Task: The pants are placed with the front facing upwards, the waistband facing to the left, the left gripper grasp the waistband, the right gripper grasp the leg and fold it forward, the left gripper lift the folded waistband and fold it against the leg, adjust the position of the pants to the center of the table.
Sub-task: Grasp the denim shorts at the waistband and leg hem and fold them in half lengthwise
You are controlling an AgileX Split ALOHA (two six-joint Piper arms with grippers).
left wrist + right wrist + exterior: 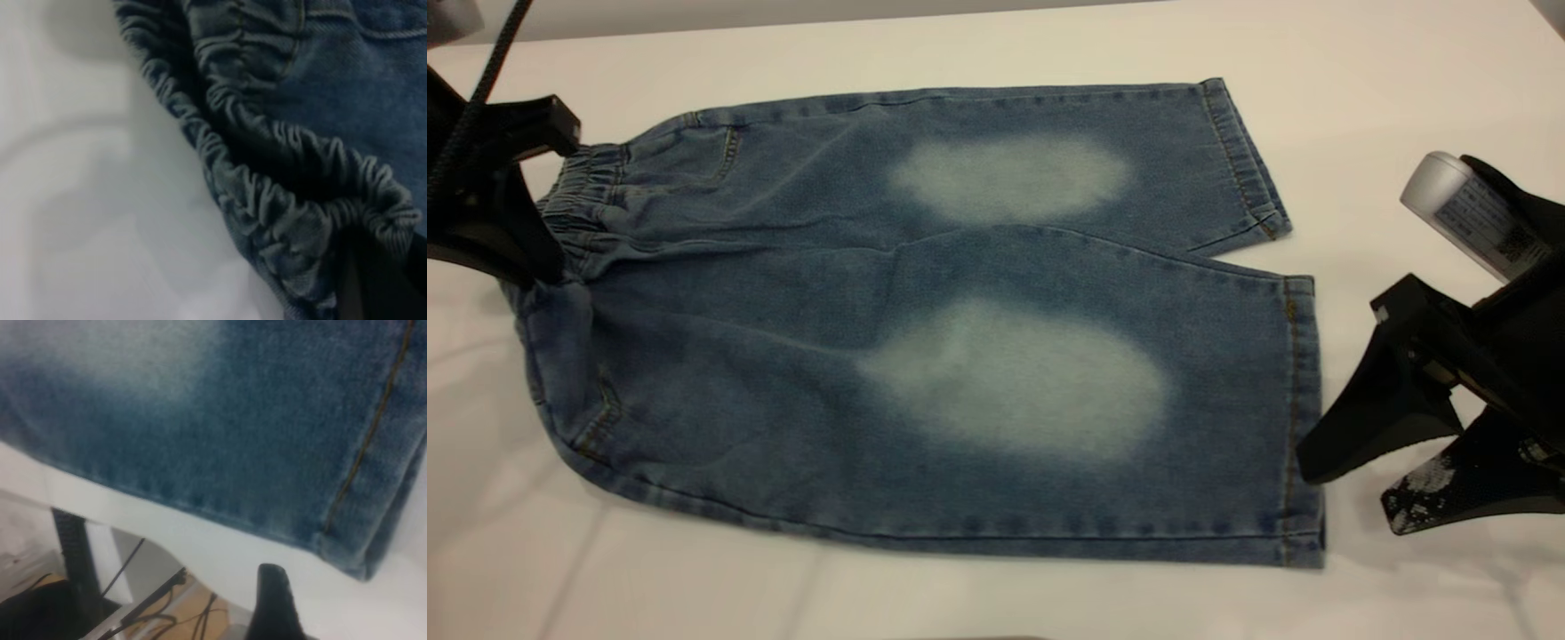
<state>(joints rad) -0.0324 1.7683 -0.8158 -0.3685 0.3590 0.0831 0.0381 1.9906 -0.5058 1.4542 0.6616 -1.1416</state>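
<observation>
A: Status? Biggest item first.

B: Plain white flat desk (pixel 1360 80) fills the frame. Short wide blue denim pants (pixel 925 293) lie flat across the middle, front up, unfolded, two pale faded oval patches on the legs.

A: Left side?

B: Ruched elastic darker-blue waistband (pixel 583 191) sits at centre left. Black angular left pincer with the braided cable (pixel 538 267) is right on it. Left wrist view shows the gathered band (pixel 287 213) bunched and raised by a dark finger, and the pincer has closed on it.

A: Right?

B: Black right pincer with the pale labelled cylinder (pixel 1352 493) is at lower right, fingers spread, just beside the stitched hem of the near wide denim leg (pixel 1303 418), not touching. Right wrist view shows that hem corner (pixel 347 540) lying flat at the desk edge.

A: So the grasp step. Advice?

B: My read: take the leg at the hem corner, where the doubled stitched edge gives the fingers something stiff. Come in low so both layers get caught. Left should keep its grip on the elastic; the gathers are springy and could slip. Denim looks medium-weight and limp, so lift both ends together or the middle will drag.
</observation>
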